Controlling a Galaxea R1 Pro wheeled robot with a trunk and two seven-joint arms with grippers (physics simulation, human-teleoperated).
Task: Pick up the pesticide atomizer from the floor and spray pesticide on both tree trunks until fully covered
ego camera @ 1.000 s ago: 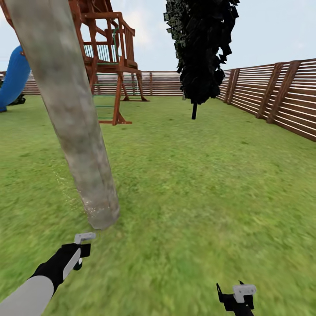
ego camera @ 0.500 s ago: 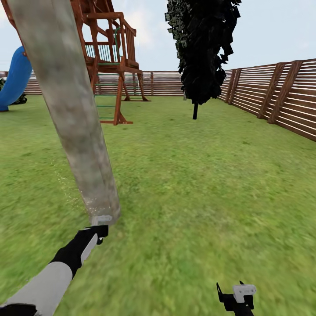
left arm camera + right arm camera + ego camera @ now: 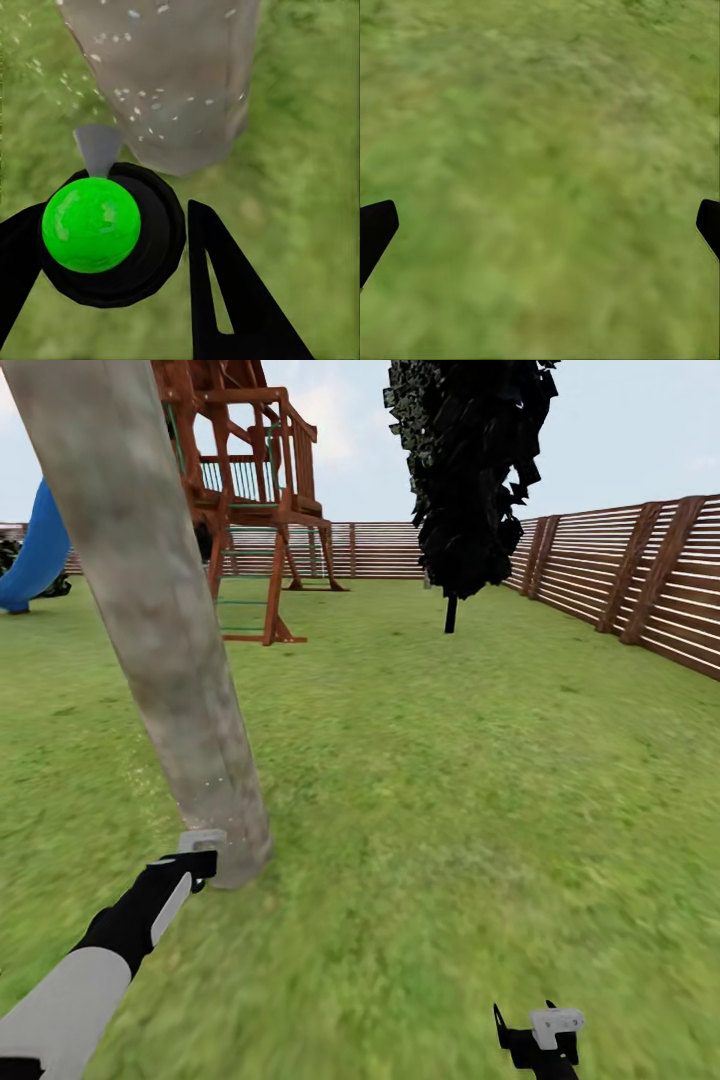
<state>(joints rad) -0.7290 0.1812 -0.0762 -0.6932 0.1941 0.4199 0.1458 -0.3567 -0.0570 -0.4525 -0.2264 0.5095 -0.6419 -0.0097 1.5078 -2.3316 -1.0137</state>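
Left end effector [image 3: 112, 247], pinching the pesticide atomizer [image 3: 91, 223], has moved up vs 1 s ago; nozzle now at tree trunk [image 3: 160, 630] base, droplets landing. Right end effector [image 3: 540, 1032] spread, idle over grass [image 3: 540, 150]. Judging: trunk 1 mid-coverage.

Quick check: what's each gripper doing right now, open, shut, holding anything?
Left gripper: shut on the black atomizer with a round green top, nozzle toward the mottled beige-grey tree trunk.
Right gripper: open, empty, over grass.

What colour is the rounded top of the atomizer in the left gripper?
Bright green top, set in a black body; clearest in the left wrist view.
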